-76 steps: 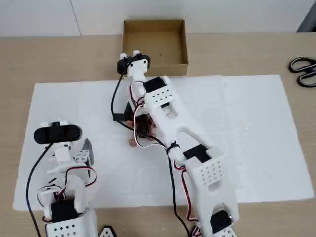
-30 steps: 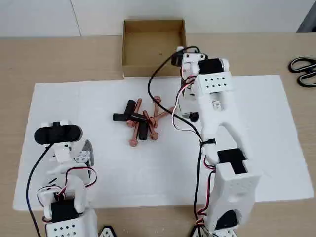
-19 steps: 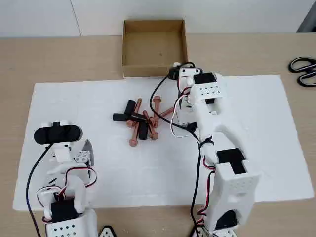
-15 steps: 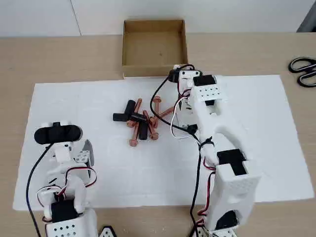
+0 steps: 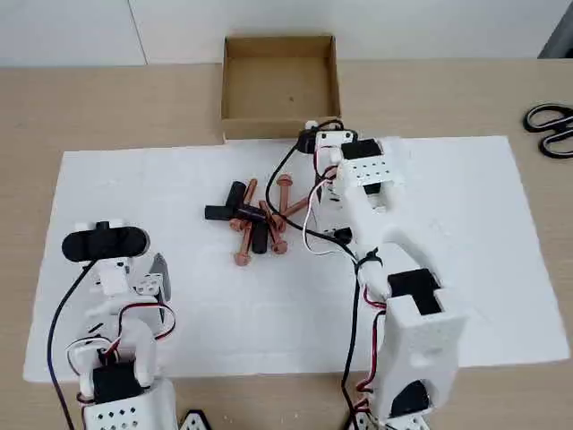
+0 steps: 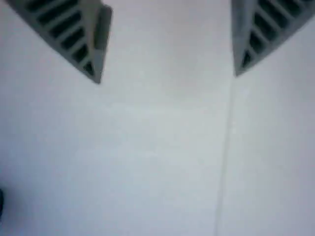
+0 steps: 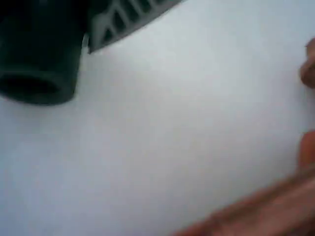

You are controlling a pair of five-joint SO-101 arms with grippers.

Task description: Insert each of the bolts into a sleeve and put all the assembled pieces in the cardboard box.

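Your left end effector [image 6: 167, 77] hangs released, its ribbed fingers spread wide, above the large white paper sheet [image 5: 466, 233] near the front left corner of the light wooden counter [image 5: 107, 107].

Toward the middle of the sheet, you have a loose heap of copper-coloured metal bolts [image 5: 285, 193] lying crossed with short black cylindrical sleeves [image 5: 260, 235]. None of those bolts sits inside a sleeve.

Behind the heap, by the counter's far edge, stands the open square cardboard box [image 5: 224, 90], just beside the sheet's far edge. Its brown floor shows bare from wall to wall.

Just right of the heap, your right end effector [image 7: 59, 34] is low over the sheet, clenched on one black sleeve [image 7: 39, 64] whose open end faces the paper. Copper bolts lie near it.

A pair of black-handled scissors [image 5: 551, 125] rests at the counter's right edge.
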